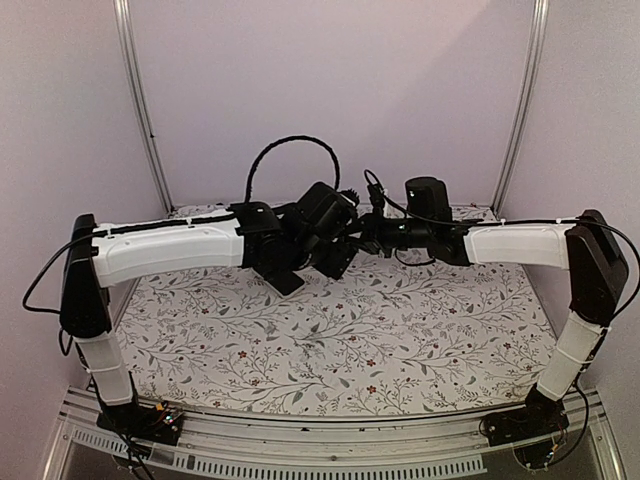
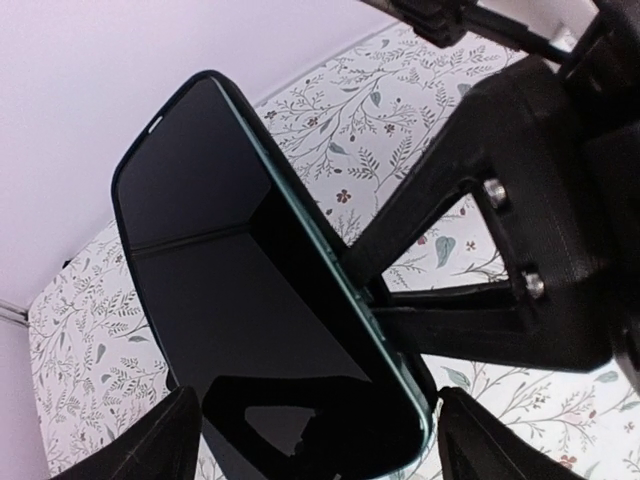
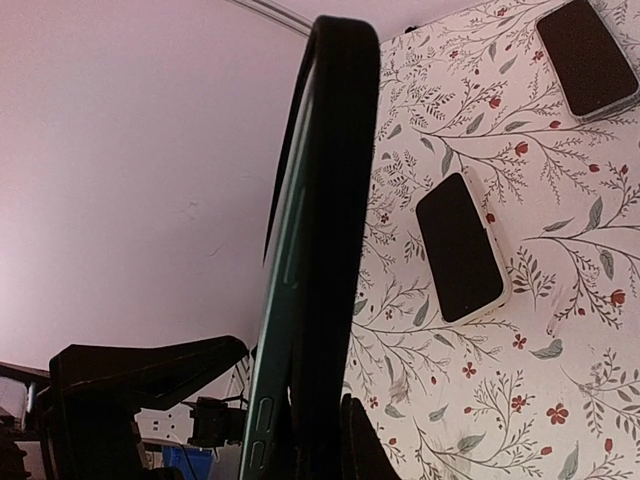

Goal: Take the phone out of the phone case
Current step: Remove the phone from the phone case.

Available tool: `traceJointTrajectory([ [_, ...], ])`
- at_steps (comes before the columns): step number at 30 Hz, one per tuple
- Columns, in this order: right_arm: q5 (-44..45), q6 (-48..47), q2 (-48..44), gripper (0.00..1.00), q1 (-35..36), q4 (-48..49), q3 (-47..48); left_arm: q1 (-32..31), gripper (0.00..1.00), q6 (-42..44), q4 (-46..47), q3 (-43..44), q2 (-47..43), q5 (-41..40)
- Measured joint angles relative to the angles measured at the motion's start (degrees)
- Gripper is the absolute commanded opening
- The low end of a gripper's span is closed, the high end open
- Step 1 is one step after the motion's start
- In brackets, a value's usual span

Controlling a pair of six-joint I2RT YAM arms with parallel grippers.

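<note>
Stiff, slippery-glass phone [image 2: 220, 300] in likely flexible phone case [image 2: 330, 265]: right gripper [image 3: 310, 440] pinches case's side edge, left gripper [image 2: 315, 435] straddles case's bottom end, grip unclear; take case's corner lip.

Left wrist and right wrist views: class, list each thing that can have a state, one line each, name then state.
phone: in its case, screen dark, held off the table.
phone case: on the phone.
left gripper: open across the phone's width.
right gripper: shut on the phone case's edge.
near loose phone: flat on the table, dark face up.
far loose phone: flat, dark face up.
</note>
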Motion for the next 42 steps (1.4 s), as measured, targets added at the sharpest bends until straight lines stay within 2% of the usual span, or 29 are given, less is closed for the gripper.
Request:
traceJointTrajectory([
  [7,-0.3,0.3,0.0,0.00,0.2,0.0,0.2,-1.3,0.72,2.3,0.0,0.8,1.2,-4.0],
  [13,-0.3,0.5,0.1,0.00,0.2,0.0,0.2,-2.2,0.58,4.0,0.6,0.8,1.6,-5.9],
  [20,0.0,0.6,0.1,0.00,0.2,0.0,0.2,-2.9,0.38,5.4,1.8,0.4,1.8,-7.1],
  [27,1.5,1.1,0.1,0.00,0.1,-1.0,-0.5,-3.1,0.19,7.2,7.8,-3.3,1.8,-8.3],
  [31,2.3,2.4,0.4,0.00,0.0,-2.1,-1.1,-3.1,0.02,8.2,10.3,-4.9,1.8,-9.1],
  [42,4.4,5.0,0.4,0.00,-0.2,-5.7,-2.2,-3.0,0.00,9.0,14.1,-6.8,3.3,-9.7],
])
